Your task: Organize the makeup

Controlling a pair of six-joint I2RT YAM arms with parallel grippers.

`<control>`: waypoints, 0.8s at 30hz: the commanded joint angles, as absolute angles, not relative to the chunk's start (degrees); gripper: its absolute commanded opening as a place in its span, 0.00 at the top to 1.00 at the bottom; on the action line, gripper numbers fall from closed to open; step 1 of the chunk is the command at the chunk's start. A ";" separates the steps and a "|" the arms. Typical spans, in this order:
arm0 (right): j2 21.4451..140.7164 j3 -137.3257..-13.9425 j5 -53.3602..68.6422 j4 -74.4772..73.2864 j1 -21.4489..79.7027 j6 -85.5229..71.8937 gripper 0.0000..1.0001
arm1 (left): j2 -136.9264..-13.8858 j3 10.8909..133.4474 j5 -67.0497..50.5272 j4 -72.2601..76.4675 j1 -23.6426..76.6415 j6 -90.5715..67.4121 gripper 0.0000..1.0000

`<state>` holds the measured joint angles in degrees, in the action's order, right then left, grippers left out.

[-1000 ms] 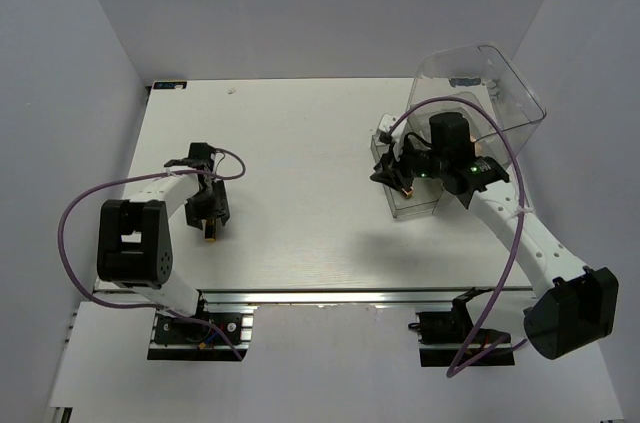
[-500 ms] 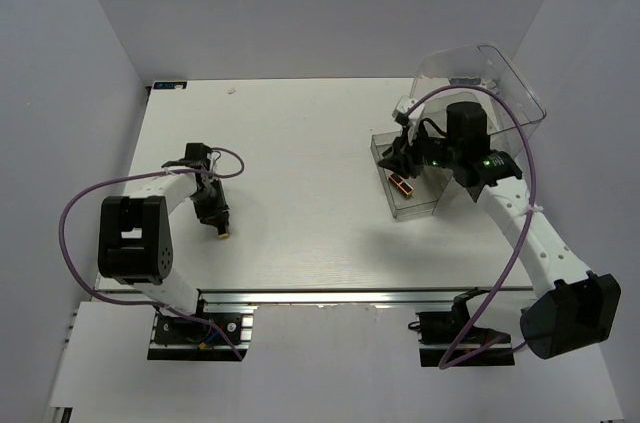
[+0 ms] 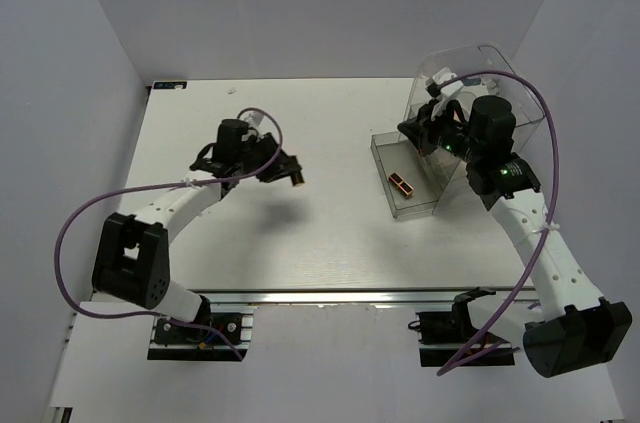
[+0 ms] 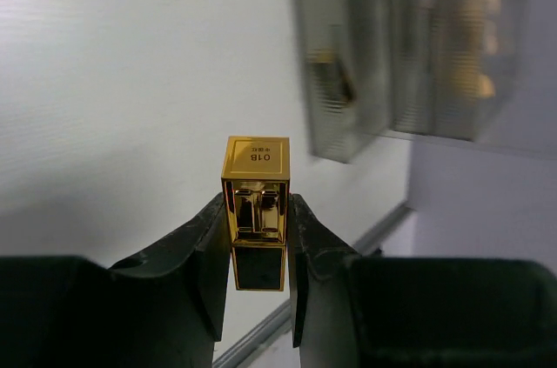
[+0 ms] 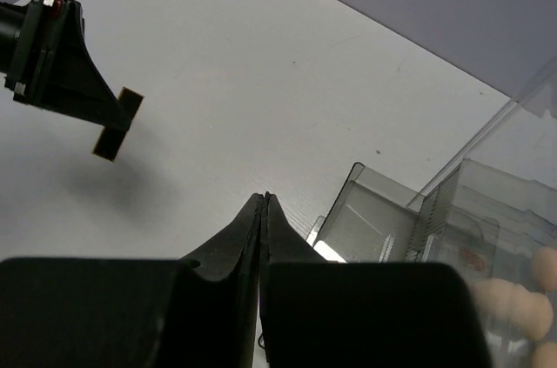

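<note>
One lipstick tube [image 4: 257,211] pinched between the left jaws; right jaws pressed together.

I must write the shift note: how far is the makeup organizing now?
Done: one lipstick lies in the open drawer, and peach sponges sit inside the clear box. In hand: the left gripper holds the second lipstick above the table; the right gripper is shut, empty. Left: storing that lipstick. The palettes I cannot see clearly.

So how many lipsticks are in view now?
2. One lipstick is between the left fingers; the other lipstick lies in the open drawer. More may be hidden.
</note>
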<state>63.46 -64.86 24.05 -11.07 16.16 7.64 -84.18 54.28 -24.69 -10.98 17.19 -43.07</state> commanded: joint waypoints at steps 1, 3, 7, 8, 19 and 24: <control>62.32 -66.71 21.71 -8.44 15.03 1.68 1.00 | -87.09 57.92 -28.21 5.60 22.23 -53.51 0.91; 61.09 -66.27 21.80 -8.44 14.24 0.45 1.00 | -89.28 59.14 -28.13 12.26 24.78 -57.82 0.92; 59.77 -66.36 21.80 -9.23 13.10 0.35 1.00 | -97.79 65.11 -28.74 17.05 28.29 -61.52 0.96; 59.42 -66.44 21.62 -9.32 12.83 -0.61 1.00 | -99.39 66.78 -28.74 17.14 29.69 -61.70 0.96; 56.17 -64.60 20.65 -9.05 9.49 -2.64 1.00 | -118.73 81.46 -29.00 23.20 34.89 -70.31 0.93; 55.55 -63.28 21.18 -9.05 8.53 -3.16 1.00 | -126.02 90.87 -29.36 20.39 36.65 -70.66 0.90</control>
